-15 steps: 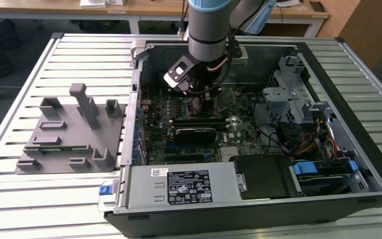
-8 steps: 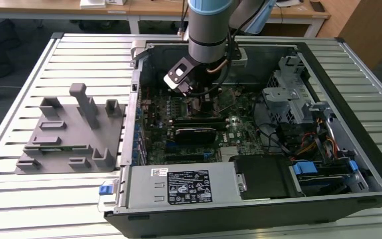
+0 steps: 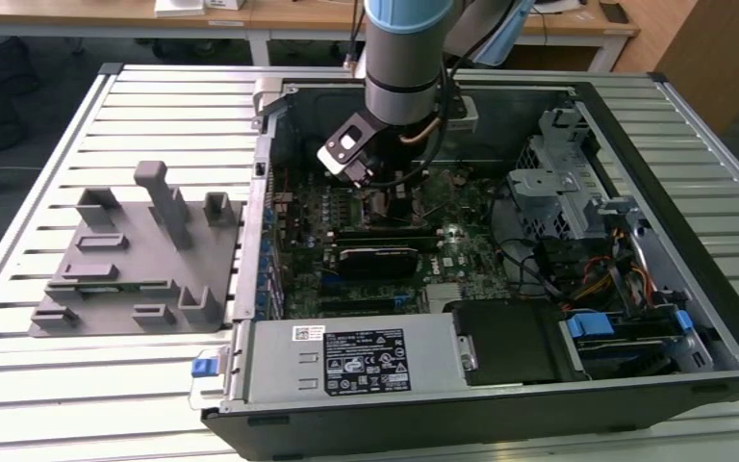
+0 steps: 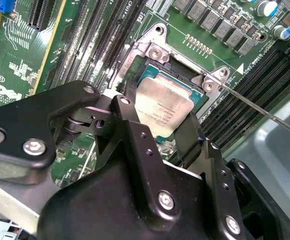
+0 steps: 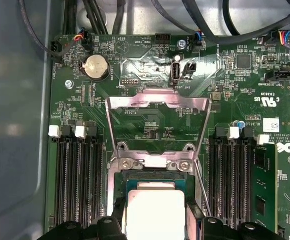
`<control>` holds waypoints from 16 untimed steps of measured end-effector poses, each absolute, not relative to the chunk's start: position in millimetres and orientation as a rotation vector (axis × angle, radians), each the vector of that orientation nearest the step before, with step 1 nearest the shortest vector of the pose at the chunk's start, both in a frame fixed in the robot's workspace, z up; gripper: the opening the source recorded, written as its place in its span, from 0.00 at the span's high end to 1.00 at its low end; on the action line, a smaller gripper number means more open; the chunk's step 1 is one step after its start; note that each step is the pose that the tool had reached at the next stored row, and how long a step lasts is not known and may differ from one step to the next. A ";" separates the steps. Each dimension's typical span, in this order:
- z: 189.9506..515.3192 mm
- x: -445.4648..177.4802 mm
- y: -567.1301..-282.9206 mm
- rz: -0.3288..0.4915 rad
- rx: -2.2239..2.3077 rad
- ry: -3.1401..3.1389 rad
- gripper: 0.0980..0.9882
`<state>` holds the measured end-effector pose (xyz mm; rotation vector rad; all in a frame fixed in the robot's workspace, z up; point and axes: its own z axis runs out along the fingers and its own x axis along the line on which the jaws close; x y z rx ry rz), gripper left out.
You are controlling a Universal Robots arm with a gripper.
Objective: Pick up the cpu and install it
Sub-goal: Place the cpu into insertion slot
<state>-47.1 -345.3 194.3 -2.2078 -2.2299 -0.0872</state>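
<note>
The cpu (image 4: 166, 106) is a flat square chip with a silvery top. It sits level in the open socket (image 4: 157, 50) on the green motherboard. My gripper (image 4: 160, 122) straddles it, with one black finger (image 4: 127, 112) against one edge and the other against the opposite edge. In the first wrist view the cpu (image 5: 155, 212) lies between the same fingers, and the gripper (image 5: 155, 222) is shut on it. The socket's metal load plate (image 5: 157, 102) stands flipped open beyond the chip. Its thin lever (image 4: 265, 114) angles out to one side. In the exterior view the gripper (image 3: 383, 188) is low inside the computer case.
Memory slots (image 5: 77, 175) flank the socket, and a memory stick (image 5: 265, 185) stands in one. The case holds a drive cage (image 3: 562, 192), cables and a power supply (image 3: 344, 356). A grey fixture (image 3: 139, 260) lies on the slatted table at the exterior view's left.
</note>
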 end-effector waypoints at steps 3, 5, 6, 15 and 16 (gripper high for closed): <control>194.0 -46.6 -344.8 -0.087 -2.208 -2.230 0.50; 193.6 -46.5 -344.7 -0.087 -2.208 -2.230 0.50; 193.2 -46.5 -344.6 -0.087 -2.208 -2.229 0.50; 192.1 -46.4 -344.6 -0.076 -2.214 -2.234 0.49; 192.1 -46.4 -344.6 -0.075 -2.214 -2.235 0.42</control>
